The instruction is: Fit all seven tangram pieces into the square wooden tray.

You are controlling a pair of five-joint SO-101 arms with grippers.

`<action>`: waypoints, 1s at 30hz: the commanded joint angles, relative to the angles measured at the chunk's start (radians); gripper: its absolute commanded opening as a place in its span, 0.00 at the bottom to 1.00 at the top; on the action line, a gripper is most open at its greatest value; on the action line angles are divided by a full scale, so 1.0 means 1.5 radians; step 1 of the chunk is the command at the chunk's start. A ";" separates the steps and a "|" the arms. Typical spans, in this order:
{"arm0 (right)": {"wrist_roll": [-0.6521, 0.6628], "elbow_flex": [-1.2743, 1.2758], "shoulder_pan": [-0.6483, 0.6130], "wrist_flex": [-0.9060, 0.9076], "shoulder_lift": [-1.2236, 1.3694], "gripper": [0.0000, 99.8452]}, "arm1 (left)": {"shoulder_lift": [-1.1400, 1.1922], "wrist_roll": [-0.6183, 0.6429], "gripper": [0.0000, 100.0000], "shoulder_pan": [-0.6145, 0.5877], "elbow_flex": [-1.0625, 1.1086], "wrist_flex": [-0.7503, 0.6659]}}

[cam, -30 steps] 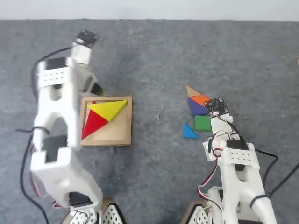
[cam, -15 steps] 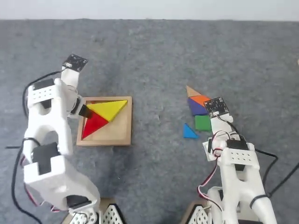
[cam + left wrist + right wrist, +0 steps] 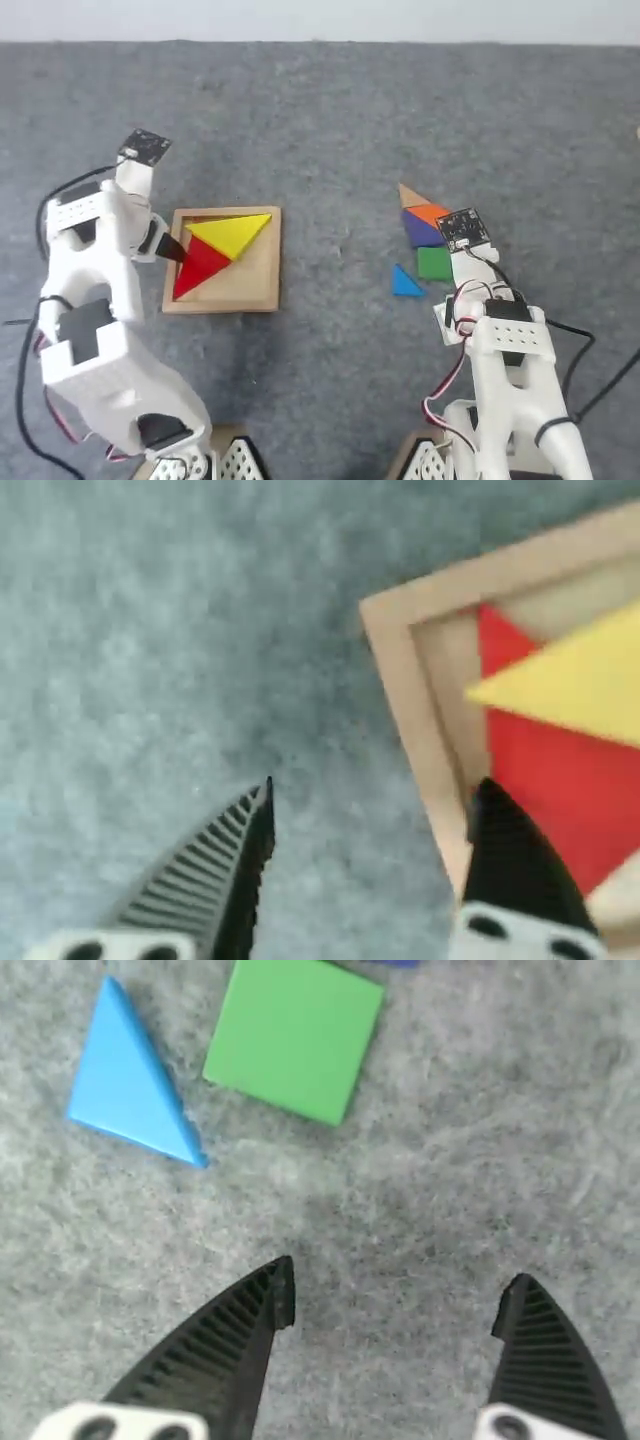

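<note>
Two of seven pieces in the square wooden tray (image 3: 225,303); five left out.
Yellow triangle (image 3: 232,235) and red triangle (image 3: 200,265) lie inside. Green square (image 3: 433,263), light-blue triangle (image 3: 405,283), indigo piece (image 3: 422,231), orange triangle (image 3: 430,212) and tan triangle (image 3: 409,194) sit on grey felt, well apart from the tray. Left gripper (image 3: 378,790) gapes astride the tray rim; right gripper (image 3: 402,1275) gapes near the green square. The clustered pieces touch and likely crowd a pick.

Wooden tray (image 3: 250,280): we read no print here.
Green square (image 3: 433,263): we see no lettering either.
Elsewhere: nothing legible for us.
</note>
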 commanded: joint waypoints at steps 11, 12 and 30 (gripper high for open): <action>0.009 -0.004 0.007 -0.013 -0.016 0.32 | -0.177 0.002 0.29 0.019 0.013 0.050; 0.009 -0.004 0.007 -0.013 -0.016 0.32 | -0.197 0.002 0.29 0.032 0.023 0.062; 0.009 -0.004 0.008 -0.010 -0.016 0.32 | -0.226 0.031 0.29 0.173 0.211 -0.061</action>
